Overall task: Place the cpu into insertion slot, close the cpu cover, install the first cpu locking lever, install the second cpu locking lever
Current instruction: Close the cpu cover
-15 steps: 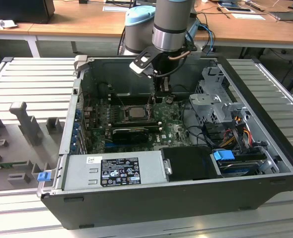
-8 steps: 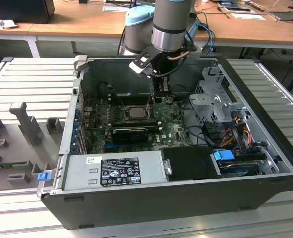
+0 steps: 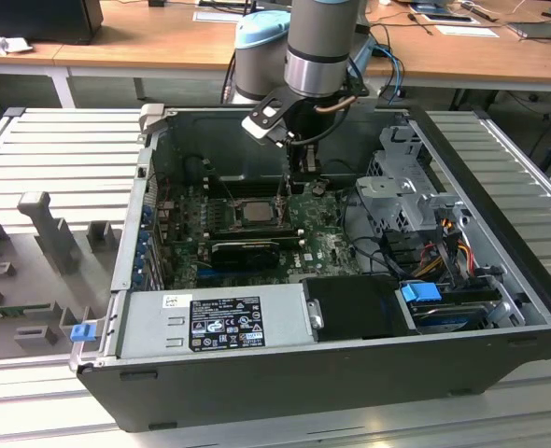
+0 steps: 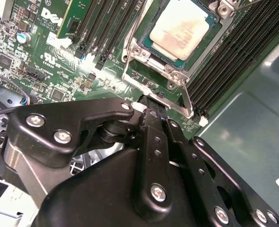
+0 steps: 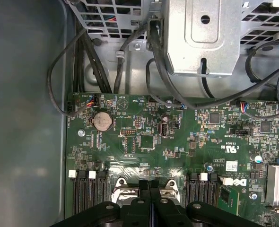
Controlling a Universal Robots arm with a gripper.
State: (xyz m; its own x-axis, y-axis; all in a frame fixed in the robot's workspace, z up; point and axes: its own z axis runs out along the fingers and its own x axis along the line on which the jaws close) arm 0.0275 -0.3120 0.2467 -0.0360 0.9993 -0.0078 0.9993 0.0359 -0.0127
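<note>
Claw: black two-finger gripper point(image 5: 149, 183) is reaching down into the open dark-grey computer case point(image 3: 500, 359). Its fingers are pressing together with no gap between them. I cannot tell if anything thin is pinched there.
Claw position: in the second wrist view the gripper point(image 4: 146, 101) is hovering just beside the small square black-rimmed insertion slot point(image 4: 203, 46), at that slot's edge.
Cpu: pale tan-and-silver flat square cpu point(image 4: 184, 26) is sitting inside the insertion slot, face up. In the exterior view the cpu point(image 3: 255, 211) is lying just beside the gripper point(image 3: 289, 191).
Cover: thin dull-metal cpu cover point(image 4: 154, 62) is standing open at the insertion slot's edge, by the fingertips.
Lever: thin bent steel wire lever point(image 4: 172, 103) is running along the insertion slot's edge, passing right by the fingertips. Contact is unclear.
Board: green circuit board point(image 5: 177, 142) is surrounding the insertion slot. Long black RAM slots point(image 4: 229, 61) are flanking the insertion slot, and a round silver coin cell point(image 5: 102, 121) is sitting well apart from it.
</note>
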